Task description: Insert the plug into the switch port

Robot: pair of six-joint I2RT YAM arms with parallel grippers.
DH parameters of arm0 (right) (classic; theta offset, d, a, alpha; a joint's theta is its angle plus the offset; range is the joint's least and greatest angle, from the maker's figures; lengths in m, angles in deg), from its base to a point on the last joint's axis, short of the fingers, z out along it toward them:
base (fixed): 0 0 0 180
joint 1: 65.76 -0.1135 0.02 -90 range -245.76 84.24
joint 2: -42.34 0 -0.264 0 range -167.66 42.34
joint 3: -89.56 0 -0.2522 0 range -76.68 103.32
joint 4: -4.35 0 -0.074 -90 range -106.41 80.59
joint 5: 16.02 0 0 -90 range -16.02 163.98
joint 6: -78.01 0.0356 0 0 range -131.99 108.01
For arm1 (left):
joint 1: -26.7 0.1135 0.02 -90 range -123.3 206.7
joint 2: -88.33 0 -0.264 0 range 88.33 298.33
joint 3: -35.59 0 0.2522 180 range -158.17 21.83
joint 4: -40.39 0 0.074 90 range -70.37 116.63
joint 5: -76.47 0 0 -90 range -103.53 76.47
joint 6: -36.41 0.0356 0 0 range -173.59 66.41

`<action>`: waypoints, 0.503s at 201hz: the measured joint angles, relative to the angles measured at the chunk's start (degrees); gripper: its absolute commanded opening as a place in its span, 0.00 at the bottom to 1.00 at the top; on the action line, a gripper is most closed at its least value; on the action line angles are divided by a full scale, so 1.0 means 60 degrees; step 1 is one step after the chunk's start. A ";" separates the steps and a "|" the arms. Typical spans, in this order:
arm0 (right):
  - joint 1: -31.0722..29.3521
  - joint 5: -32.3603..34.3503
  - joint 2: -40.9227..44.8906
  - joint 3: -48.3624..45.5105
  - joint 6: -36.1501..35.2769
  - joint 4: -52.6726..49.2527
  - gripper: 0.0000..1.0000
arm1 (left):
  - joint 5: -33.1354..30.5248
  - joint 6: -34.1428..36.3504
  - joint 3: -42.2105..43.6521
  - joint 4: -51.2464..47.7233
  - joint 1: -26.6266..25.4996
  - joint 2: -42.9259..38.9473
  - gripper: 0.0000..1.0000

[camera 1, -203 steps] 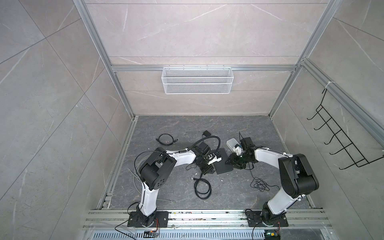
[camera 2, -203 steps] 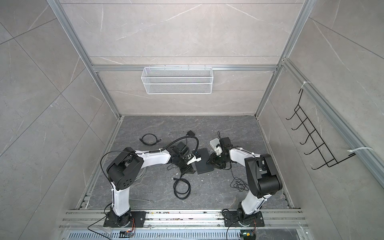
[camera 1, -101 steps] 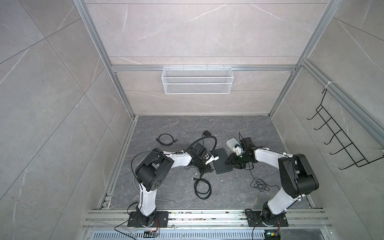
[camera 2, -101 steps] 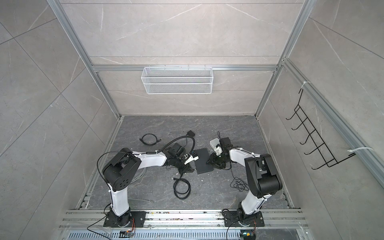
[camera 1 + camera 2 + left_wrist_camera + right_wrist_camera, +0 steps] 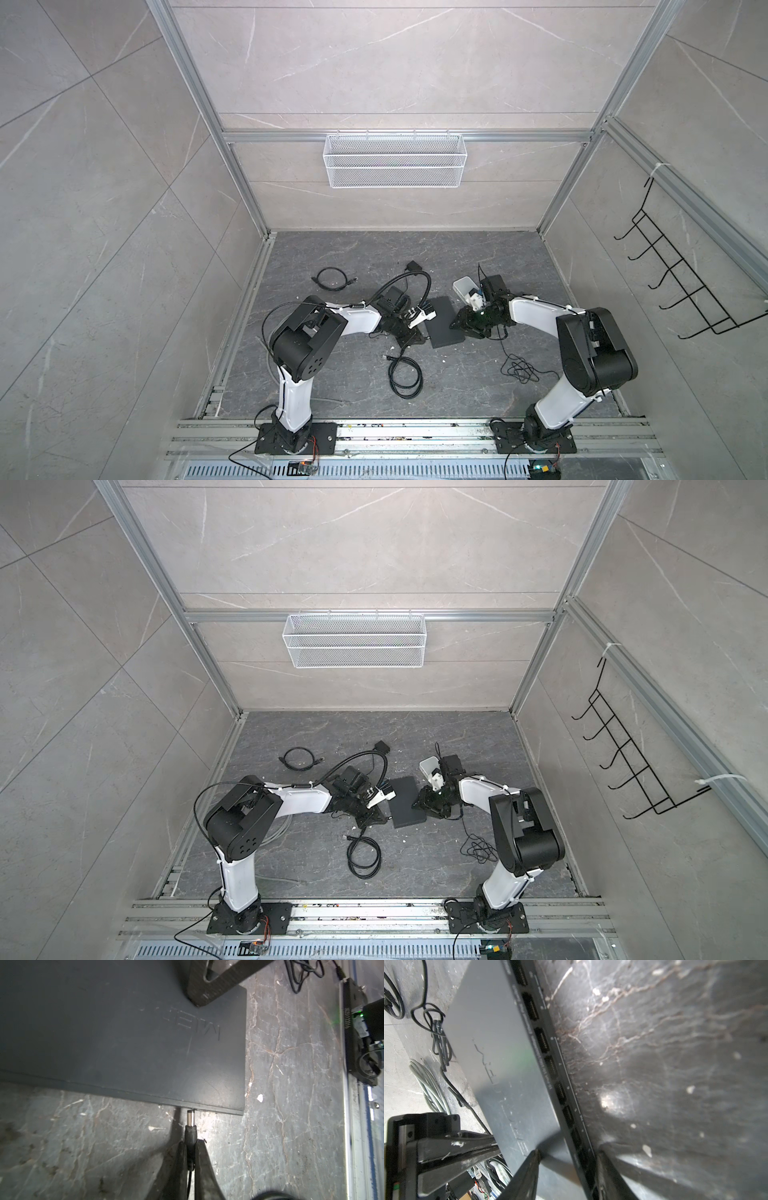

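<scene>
Dark grey flat metal switch (image 5: 444, 322) lies on grey stone surface (image 5: 457, 382); white wire mesh basket (image 5: 395, 166) hangs on the wall. Lid lettering (image 5: 193, 1022) shows "NET". Half-wide right pincer (image 5: 566, 1157) straddles its port edge; left pincer (image 5: 190, 1145) clamps black barrel plug (image 5: 190, 1126), tip at switch's side.

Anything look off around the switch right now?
Nothing looks damaged. The plug, pinched in the left gripper's fingers, has its bare metal tip at the switch's side edge, not seated. The switch lies skewed to the floor's edges, and white flecks dot the floor.
</scene>
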 measured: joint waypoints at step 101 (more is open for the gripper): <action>0.0000 -0.0044 0.0000 -0.0033 0.0135 0.0084 0.47 | 0.0244 0.0022 0.0091 0.0058 -0.0004 -0.0004 0.00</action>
